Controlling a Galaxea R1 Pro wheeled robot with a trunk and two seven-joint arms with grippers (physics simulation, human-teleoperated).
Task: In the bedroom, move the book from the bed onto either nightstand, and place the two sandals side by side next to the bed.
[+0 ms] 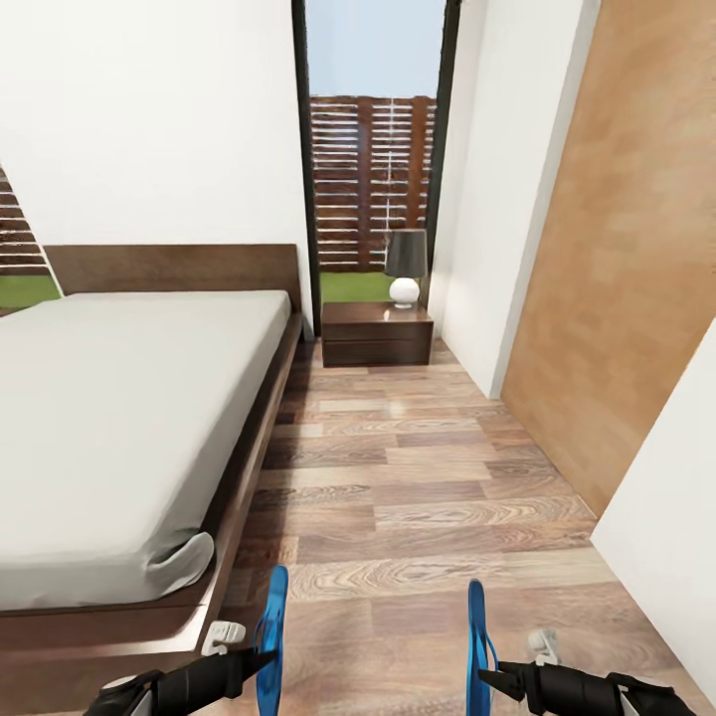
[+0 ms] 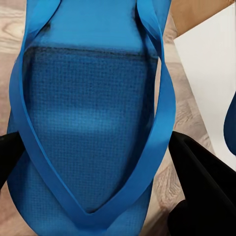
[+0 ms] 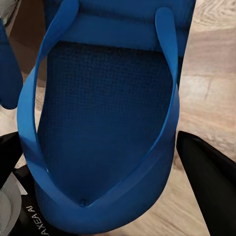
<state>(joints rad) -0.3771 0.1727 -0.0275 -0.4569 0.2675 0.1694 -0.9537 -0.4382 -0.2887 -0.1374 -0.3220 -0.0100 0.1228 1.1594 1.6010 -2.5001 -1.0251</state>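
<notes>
Two bright blue flip-flops stand on edge above the wood floor, the left sandal (image 1: 270, 636) pinched in the left gripper (image 1: 257, 658), the right sandal (image 1: 477, 646) in the right gripper (image 1: 494, 679), well apart beside the bed (image 1: 119, 428).

we see the wood-plank floor (image 1: 438, 497) running from the near edge to the far window, its mixed brown boards bare in the middle. on it, along its left side, stands the bed (image 1: 119, 418), a dark brown frame bearing a pale mattress with nothing lying on top. at the floor's far end, just beside the bed's head corner, stands the nightstand (image 1: 376, 334). on its top, toward the right rear corner, a lamp (image 1: 405, 266) stands upright.
</notes>
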